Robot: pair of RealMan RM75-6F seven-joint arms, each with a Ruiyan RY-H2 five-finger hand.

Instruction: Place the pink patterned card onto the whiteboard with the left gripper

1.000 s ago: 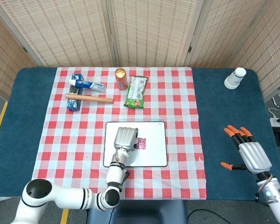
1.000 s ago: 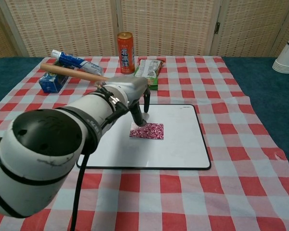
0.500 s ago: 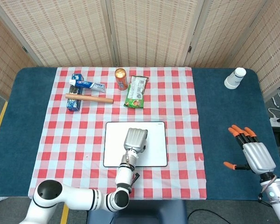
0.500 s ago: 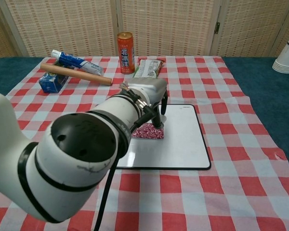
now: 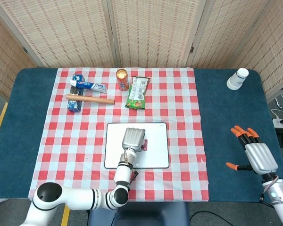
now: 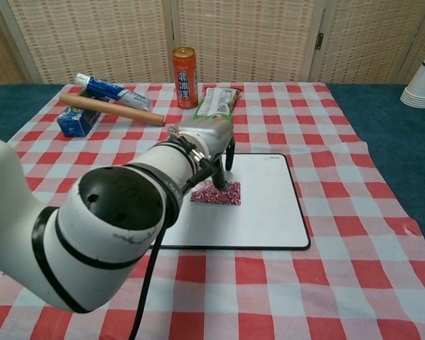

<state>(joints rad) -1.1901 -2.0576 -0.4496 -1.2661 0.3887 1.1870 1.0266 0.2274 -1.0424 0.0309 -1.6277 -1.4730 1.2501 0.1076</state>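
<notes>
- Pink patterned card [image 6: 217,193] lay flat on the whiteboard [image 6: 269,212].
- Your left hand [image 5: 133,139] sat over it, at its 9 o'clock; I could not tell its grip.
- Your right hand [image 5: 257,157] was spread, holding nothing.

The orange can [image 6: 185,67] carries three white Chinese characters stacked down its side — they look like 北冰洋. Print on the toothpaste tube [image 6: 113,91], the green snack bag [image 6: 217,101] and the blue box [image 6: 76,120] is too small to read.
</notes>
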